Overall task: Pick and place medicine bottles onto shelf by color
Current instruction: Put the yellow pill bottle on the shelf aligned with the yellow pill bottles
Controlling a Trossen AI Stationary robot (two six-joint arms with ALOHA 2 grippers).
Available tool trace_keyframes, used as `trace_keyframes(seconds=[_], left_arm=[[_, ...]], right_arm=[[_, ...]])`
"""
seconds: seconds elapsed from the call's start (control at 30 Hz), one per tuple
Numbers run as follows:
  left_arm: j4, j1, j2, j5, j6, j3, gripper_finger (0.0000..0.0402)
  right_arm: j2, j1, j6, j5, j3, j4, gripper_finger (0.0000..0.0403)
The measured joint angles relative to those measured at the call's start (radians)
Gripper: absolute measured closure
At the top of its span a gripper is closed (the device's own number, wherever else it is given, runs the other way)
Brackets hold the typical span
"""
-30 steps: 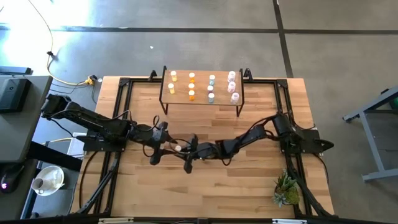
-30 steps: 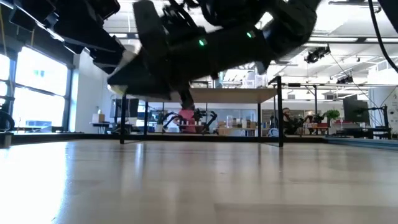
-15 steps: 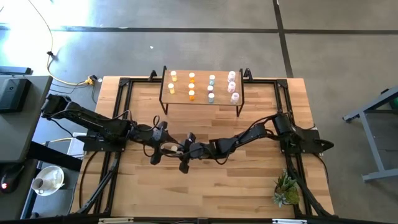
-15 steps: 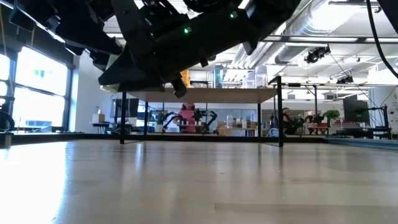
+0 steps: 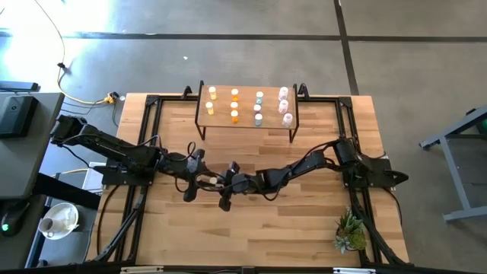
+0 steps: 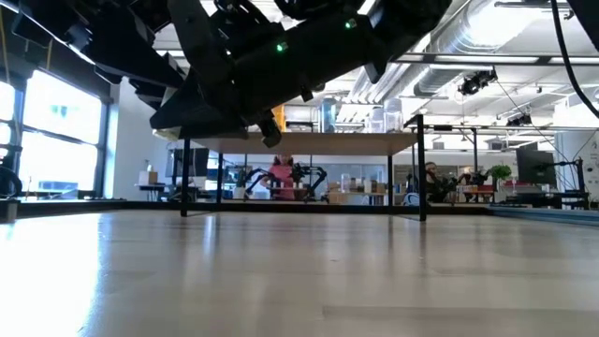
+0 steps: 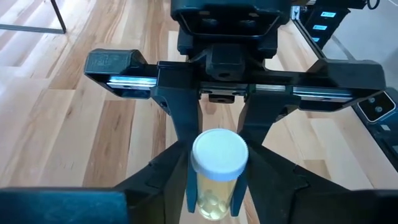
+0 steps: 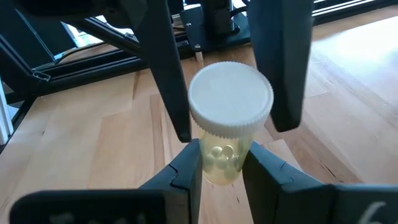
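A yellowish medicine bottle (image 7: 216, 180) with a white cap (image 8: 230, 99) stands upright in mid-air over the table's middle, between my two grippers. My left gripper (image 5: 208, 180) comes from the table's left and my right gripper (image 5: 226, 184) from its right; only the right is shut on the bottle. In the left wrist view the right gripper (image 7: 219, 134) faces me from behind the bottle. The shelf (image 5: 246, 113) stands on black legs at the table's far edge. It carries yellow (image 5: 212, 93), orange (image 5: 234, 106), whitish (image 5: 258, 108) and pink (image 5: 283, 105) bottles, upright in columns. My left gripper has its two fingers open around the bottle's cap (image 7: 214, 202), coming from the table's left. The bottle stands upright, cap up, lifted clear of the table. My right gripper pinches the bottle's body just under the cap (image 8: 221, 158) between its two fingers (image 8: 186, 171), coming from the table's right, opposite the left gripper. The bottle is upright between them.
Black frame rails (image 5: 152, 137) run along the table's sides. A small green plant (image 5: 350, 232) stands at the near right corner. The near half of the wooden tabletop (image 5: 251, 236) is open. A person in pink (image 6: 281, 173) shows far off in the room.
My right gripper has stayed beside my left gripper, and its fingers still stand around the bottle's body. In the last half second both arms have kept almost still.
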State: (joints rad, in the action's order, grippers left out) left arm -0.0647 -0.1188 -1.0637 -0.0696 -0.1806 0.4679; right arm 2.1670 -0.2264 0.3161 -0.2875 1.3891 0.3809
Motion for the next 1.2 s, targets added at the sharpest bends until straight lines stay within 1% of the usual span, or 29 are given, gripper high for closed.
trace_keyframes(seconds=[0.2, 0.37, 0.47, 0.67, 0.8, 0.9, 1.0, 1.2], left_arm=[[0.000, 0.000, 0.000, 0.002, 0.000, 0.000, 0.0280], [0.000, 0.000, 0.000, 0.002, 0.000, 0.000, 0.0285], [0.000, 0.000, 0.000, 0.001, 0.001, 0.000, 0.0285], [0.000, 0.001, 0.000, -0.007, 0.026, 0.000, 0.0286], [-0.004, 0.001, 0.000, -0.044, 0.027, 0.000, 0.0286], [-0.009, 0.001, 0.000, -0.068, 0.048, 0.000, 0.0286], [-0.018, 0.010, 0.012, -0.070, 0.053, 0.000, 0.0286], [-0.017, 0.055, 0.088, -0.068, 0.063, 0.000, 0.0287]], right_arm=[[0.000, 0.000, -0.001, 0.000, 0.000, 0.000, 0.0325], [0.000, 0.000, -0.002, 0.000, 0.000, -0.002, 0.0320], [0.000, 0.000, -0.003, -0.010, 0.000, -0.003, 0.0303], [0.000, -0.002, -0.003, -0.042, 0.000, -0.004, 0.0246], [-0.025, -0.002, 0.000, -0.031, -0.001, -0.032, 0.0222], [-0.055, -0.001, 0.002, -0.028, -0.001, -0.079, 0.0218], [-0.086, -0.001, 0.005, -0.030, -0.002, -0.121, 0.0218], [-0.158, 0.000, 0.016, -0.071, -0.002, -0.184, 0.0217]])
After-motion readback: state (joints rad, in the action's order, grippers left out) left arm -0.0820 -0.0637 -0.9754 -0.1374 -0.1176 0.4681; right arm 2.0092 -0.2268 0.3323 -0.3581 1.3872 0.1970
